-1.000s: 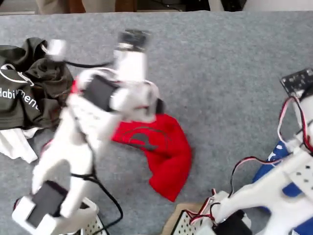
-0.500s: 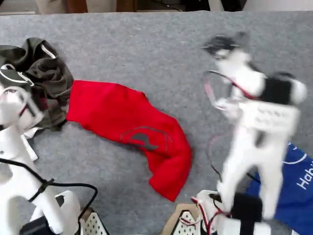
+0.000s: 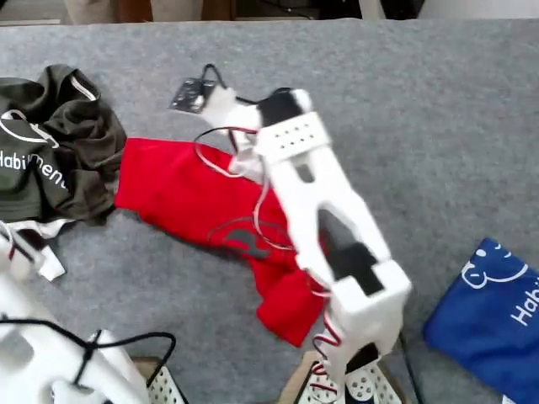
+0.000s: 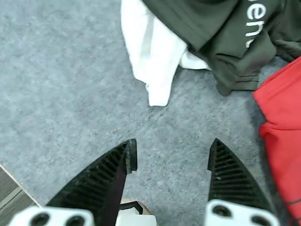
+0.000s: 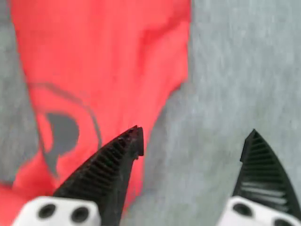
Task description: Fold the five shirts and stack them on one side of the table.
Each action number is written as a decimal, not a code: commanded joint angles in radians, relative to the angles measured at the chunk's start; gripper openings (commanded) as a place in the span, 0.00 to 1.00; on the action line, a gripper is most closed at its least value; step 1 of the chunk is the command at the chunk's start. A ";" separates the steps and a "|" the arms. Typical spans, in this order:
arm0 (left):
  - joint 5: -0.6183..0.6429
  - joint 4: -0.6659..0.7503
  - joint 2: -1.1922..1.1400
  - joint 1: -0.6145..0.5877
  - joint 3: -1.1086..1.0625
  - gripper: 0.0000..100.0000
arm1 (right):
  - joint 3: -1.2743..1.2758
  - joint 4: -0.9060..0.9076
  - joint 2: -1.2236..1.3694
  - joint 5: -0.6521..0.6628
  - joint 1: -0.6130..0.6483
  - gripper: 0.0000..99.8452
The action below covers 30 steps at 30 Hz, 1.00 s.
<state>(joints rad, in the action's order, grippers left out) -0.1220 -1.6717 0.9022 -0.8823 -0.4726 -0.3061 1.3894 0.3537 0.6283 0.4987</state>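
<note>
The left fingers (image 4: 113,174), black and ridged, hang released and empty over bare grey counter (image 4: 56,94). Just past their tips lies a white shirt (image 4: 155,52), rumpled, with a narrow flap pointing toward the fingers. A dark olive shirt (image 4: 225,37) with white lettering is heaped on top of the white one, farther from the fingers. To one side, close by one fingertip, runs the edge of a red shirt (image 4: 282,117), whose corner meets the olive heap.

The right fingers (image 5: 113,160) are likewise spread wide, holding nothing. They hover low at the red shirt's edge. One finger is over red cloth and the other over grey counter, with the shirt's border running between them. The cloth beyond is bright red, with a dark grey rounded print ringed by a thin dark line.

From above, the right arm (image 3: 290,139) stretches from the near edge of the counter across the red shirt to its far side. The red shirt lies unfolded as a long slanting band. It is smooth at the end by the olive heap and bunched at the end near the arm's base. A blue shirt (image 3: 497,311) with white print lies well apart from the right fingers, beside that arm's base. The olive shirt is a loose crumpled mound, and the white shirt pokes out from beneath it toward the left arm (image 3: 34,337).
</note>
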 commanded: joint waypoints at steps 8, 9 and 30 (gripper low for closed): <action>-0.032 0.061 0.341 -0.009 -0.216 0.25 | -0.332 -0.097 0.409 -0.009 0.042 0.32; -0.032 0.086 0.369 -0.009 -0.242 0.25 | -0.366 -0.089 0.446 -0.009 0.041 0.30; -0.018 0.298 0.475 0.157 -0.376 0.25 | -1.118 0.397 0.664 -0.006 -0.312 0.01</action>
<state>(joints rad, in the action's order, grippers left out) -0.1496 -1.3940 1.3763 -0.8025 -0.8470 -1.3633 1.7653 1.0349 0.6237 0.2716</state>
